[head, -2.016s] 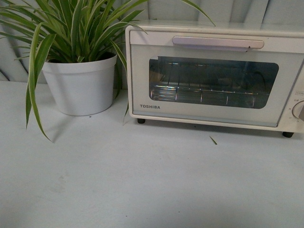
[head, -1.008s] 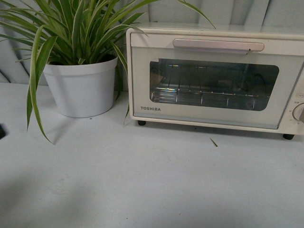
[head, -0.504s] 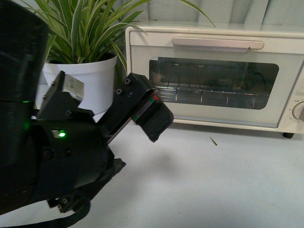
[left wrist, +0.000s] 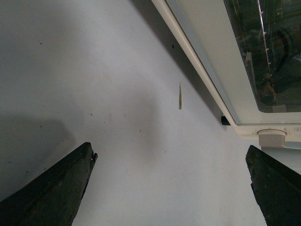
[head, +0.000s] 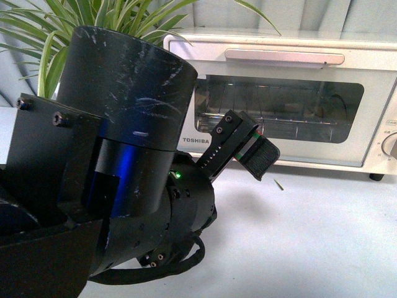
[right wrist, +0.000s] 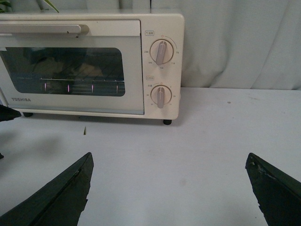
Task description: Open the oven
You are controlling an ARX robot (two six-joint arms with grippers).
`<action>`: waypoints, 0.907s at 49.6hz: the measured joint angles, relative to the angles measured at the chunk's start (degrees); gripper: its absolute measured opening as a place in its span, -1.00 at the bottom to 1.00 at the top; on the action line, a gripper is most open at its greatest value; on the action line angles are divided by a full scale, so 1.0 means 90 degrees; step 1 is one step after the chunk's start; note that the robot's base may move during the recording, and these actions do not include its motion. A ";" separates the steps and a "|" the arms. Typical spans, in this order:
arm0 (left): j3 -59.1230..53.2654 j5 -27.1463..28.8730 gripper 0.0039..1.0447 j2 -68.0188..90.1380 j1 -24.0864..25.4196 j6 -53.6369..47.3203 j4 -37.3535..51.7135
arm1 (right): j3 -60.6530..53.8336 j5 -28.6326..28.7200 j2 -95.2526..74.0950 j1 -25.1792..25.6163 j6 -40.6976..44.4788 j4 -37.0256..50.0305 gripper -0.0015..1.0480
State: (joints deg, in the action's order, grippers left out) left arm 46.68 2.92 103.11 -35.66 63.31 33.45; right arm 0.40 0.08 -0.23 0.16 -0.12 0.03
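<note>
Above the white table (head: 322,242), the left arm (head: 124,124) stretches low toward the shut oven (head: 372,93).
The arm's black bulk fills the front view, wrist tilted up near the door's lower edge. The left fingers (left wrist: 51,188) are spread wide, holding nothing. The right fingers (right wrist: 56,193) gape equally wide and empty, facing the oven at the table's rear.

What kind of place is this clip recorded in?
Probably a staged kitchen-style test bench rather than a real kitchen: a TOSHIBA toaster oven stands on a plain white table, with a long-leaved green plant beside it and a pale curtain behind.
</note>
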 joint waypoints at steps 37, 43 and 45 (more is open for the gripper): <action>0.0143 0.0109 0.88 0.0279 0.0075 0.0211 0.0155 | 0.0959 -0.0282 -0.2263 -0.0690 -0.0826 0.1127 0.82; 0.0090 0.0063 0.88 0.0245 0.0134 0.0211 0.0160 | 0.1817 -0.0466 -0.3536 -0.1020 -0.0831 0.1532 0.82; 0.0066 0.0053 0.88 0.0231 0.0163 0.0211 0.0160 | 0.2089 -0.0527 -0.3905 -0.1095 -0.0838 0.1593 0.82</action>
State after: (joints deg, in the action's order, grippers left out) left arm 47.27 3.40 105.19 -34.20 65.21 34.89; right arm 19.20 -4.67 -35.38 -9.69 -7.66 14.37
